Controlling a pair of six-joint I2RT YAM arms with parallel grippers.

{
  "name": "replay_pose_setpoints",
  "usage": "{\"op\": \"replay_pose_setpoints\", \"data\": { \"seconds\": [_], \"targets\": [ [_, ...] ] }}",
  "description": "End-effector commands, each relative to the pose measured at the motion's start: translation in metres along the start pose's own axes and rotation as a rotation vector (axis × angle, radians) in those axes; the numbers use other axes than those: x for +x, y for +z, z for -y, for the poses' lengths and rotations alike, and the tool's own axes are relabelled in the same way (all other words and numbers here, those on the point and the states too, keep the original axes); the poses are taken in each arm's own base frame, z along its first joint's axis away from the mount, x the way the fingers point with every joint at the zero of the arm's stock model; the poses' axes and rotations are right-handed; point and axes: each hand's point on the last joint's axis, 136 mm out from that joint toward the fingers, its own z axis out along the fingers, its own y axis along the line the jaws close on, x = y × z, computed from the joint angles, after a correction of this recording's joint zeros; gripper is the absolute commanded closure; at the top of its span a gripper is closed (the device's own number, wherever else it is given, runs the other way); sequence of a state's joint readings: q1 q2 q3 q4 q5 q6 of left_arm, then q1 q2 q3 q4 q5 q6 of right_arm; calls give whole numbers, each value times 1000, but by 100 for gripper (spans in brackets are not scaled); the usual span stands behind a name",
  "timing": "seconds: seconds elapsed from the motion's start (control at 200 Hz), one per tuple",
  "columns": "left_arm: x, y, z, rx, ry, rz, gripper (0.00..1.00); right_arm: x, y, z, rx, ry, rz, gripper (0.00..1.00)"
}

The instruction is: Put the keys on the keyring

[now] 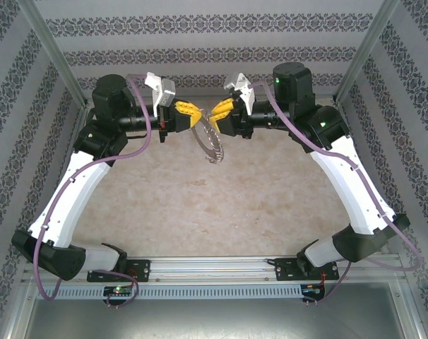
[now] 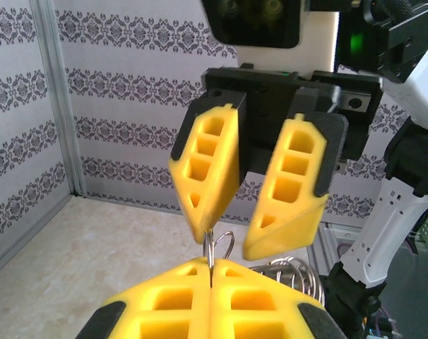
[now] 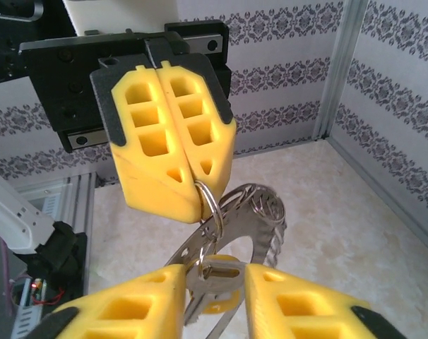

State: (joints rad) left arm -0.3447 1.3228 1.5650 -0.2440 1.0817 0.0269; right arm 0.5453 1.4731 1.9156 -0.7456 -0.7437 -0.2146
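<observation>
The threading step is judged to be in hand. The grey metal keyring with the lacy rim is hung in the air between both arms from a thin wire loop. This loop is pinched by the left gripper, whose fingers are pressed together. The small key with silver blade and yellow-orange head is seen between the partly spread fingers of the right gripper. Whether it is pinched cannot be told. Next, a fine alignment of key and loop is called for. The beige marbled table top is enclosed by walls of patterned wallpaper.
</observation>
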Motion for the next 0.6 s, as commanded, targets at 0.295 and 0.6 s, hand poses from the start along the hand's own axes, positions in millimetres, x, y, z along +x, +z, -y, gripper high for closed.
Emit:
{"op": "replay_pose_setpoints", "data": {
  "seconds": [0.295,0.6],
  "targets": [
    [-21,-10,9,15,69,59,100,-11,3,-3,-45,-18,33,91],
    [-19,-9,6,17,59,55,100,-10,4,-6,-60,-32,30,90]
  ]
}}
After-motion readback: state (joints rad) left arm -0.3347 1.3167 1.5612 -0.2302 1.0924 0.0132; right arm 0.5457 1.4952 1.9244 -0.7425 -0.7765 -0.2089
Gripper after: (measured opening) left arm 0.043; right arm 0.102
